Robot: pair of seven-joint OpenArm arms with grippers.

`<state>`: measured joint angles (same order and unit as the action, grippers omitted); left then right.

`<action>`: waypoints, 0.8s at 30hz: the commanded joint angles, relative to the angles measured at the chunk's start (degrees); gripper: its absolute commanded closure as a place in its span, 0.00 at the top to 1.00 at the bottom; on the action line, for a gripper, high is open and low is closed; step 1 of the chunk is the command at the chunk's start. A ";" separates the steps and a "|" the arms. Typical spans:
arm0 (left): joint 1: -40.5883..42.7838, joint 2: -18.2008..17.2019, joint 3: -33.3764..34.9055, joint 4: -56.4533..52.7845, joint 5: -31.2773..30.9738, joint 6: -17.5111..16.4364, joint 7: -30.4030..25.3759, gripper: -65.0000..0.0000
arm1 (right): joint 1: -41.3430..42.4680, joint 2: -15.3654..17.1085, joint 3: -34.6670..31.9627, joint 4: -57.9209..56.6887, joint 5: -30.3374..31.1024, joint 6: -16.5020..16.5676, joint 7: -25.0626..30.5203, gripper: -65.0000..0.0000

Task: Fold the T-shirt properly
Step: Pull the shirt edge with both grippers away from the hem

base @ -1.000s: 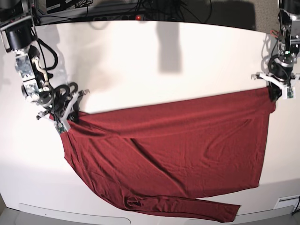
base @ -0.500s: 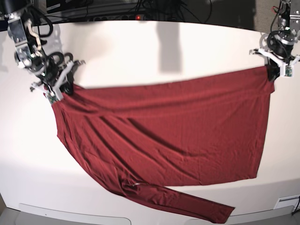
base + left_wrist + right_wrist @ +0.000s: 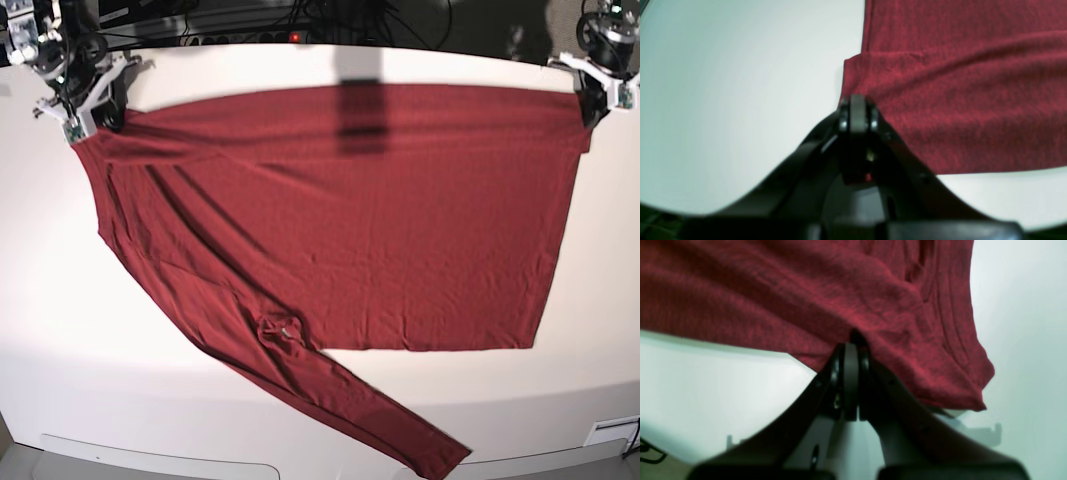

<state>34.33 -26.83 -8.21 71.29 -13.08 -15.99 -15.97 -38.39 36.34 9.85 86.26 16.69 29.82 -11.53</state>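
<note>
The maroon T-shirt [image 3: 350, 220] lies spread wide over the white table [image 3: 60, 300], with one long sleeve [image 3: 370, 415] running toward the front edge. My left gripper [image 3: 588, 110] is shut on the shirt's far right corner; in the left wrist view the closed gripper [image 3: 856, 100] pinches the cloth edge [image 3: 957, 100]. My right gripper [image 3: 100, 122] is shut on the far left corner; in the right wrist view the gripper [image 3: 853, 340] bites into bunched fabric [image 3: 840, 290].
Cables and a power strip [image 3: 290, 35] lie behind the table's far edge. A white bracket [image 3: 612, 432] sits at the front right corner. The table's front rim [image 3: 160, 455] runs below the sleeve.
Both grippers have pulled the shirt's top edge away toward the far side of the table. The cloth has stretched out flatter and wider, and the sleeve still reaches the front edge.
</note>
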 commanded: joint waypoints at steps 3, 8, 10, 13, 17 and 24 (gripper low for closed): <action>4.17 0.00 0.63 0.26 2.62 -0.57 10.91 0.00 | -4.57 -1.97 2.67 -0.13 -3.06 0.20 -7.74 0.00; 6.91 0.00 0.63 3.37 3.37 -0.57 10.91 0.00 | -7.41 -5.70 6.80 1.38 -4.72 4.22 -7.21 0.00; 7.30 0.00 0.63 4.35 4.44 -0.57 10.91 0.00 | -7.50 -6.82 7.89 1.46 -4.72 5.44 -6.88 0.00; 7.43 -0.02 0.63 5.62 5.62 -0.55 11.08 0.00 | -7.52 -7.32 8.48 1.49 -4.48 6.73 -6.91 0.00; 7.41 -0.02 0.63 6.73 5.60 -0.52 11.17 0.00 | -7.34 -7.26 8.52 1.51 -4.48 6.73 -6.82 0.00; 7.26 -0.02 -2.64 11.98 5.57 -0.50 11.15 0.05 | -7.30 -6.82 8.72 3.87 -1.79 6.71 -6.86 0.00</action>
<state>40.80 -26.33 -10.61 83.05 -8.12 -15.70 -5.89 -44.38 29.19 18.72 90.26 16.25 35.44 -14.44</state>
